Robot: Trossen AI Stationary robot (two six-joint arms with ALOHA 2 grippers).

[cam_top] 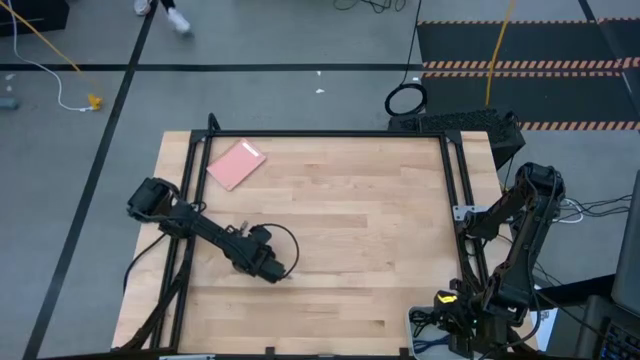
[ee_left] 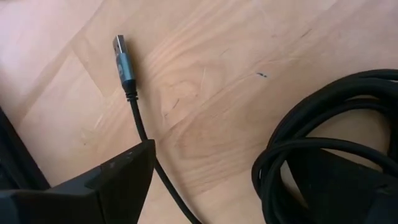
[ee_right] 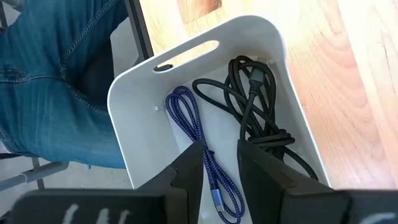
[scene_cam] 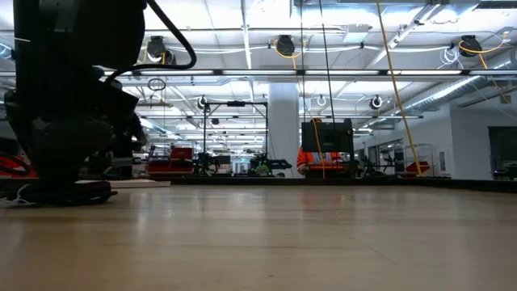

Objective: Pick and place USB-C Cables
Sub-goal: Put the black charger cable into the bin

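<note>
Cable handling is the concern here: a thin black USB-A cable in a loose coil [ee_left: 323,155] lies on the pale wooden counter [cam_top: 350,220], its grey metal plug end [ee_left: 122,59] trailing free, and the left tool [cam_top: 272,266] is lowered over it with fingers apart and nothing clamped yet. The cable is judged light, limp and springy, so the bunched strands of the coil are the better hold, not the single tail. A purple-blue braided cable [ee_right: 193,134] and another black bundled cable [ee_right: 255,118] are seen in a white plastic bin [ee_right: 134,130], above which the right tool [ee_right: 219,168] hangs, slightly parted and empty.
</note>
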